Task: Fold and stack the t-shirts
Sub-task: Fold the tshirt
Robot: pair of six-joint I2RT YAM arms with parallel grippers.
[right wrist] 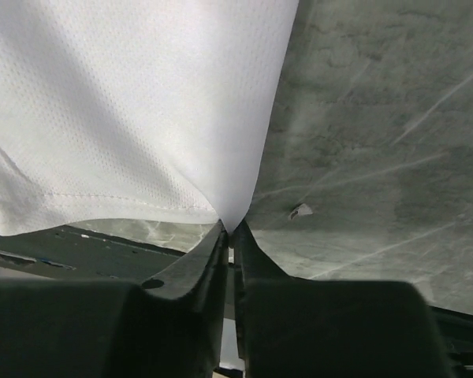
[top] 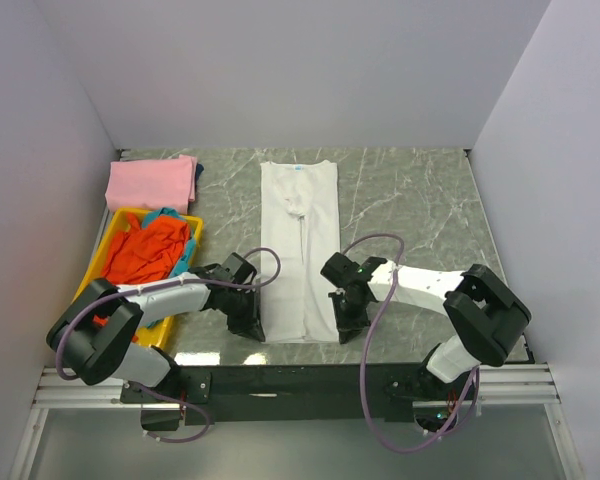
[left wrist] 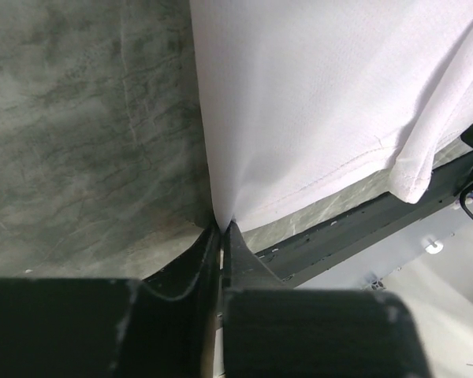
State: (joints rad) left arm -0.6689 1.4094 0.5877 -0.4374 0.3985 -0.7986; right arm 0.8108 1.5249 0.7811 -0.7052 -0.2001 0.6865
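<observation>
A white t-shirt (top: 300, 250) lies as a long narrow strip down the middle of the table, its blue neck label at the far end. My left gripper (top: 256, 326) is shut on its near left hem corner; the wrist view shows the white cloth (left wrist: 299, 102) pinched between the fingertips (left wrist: 221, 228). My right gripper (top: 342, 326) is shut on the near right hem corner (right wrist: 142, 110), pinched at the tips (right wrist: 230, 228). A folded pink t-shirt (top: 152, 183) lies at the far left. Orange-red (top: 145, 252) and teal shirts lie in the tray.
A yellow plastic tray (top: 195, 228) stands at the left, beside my left arm. The table's near edge and the black rail (top: 300, 375) run just on the near side of both grippers. White walls enclose the left, back and right sides.
</observation>
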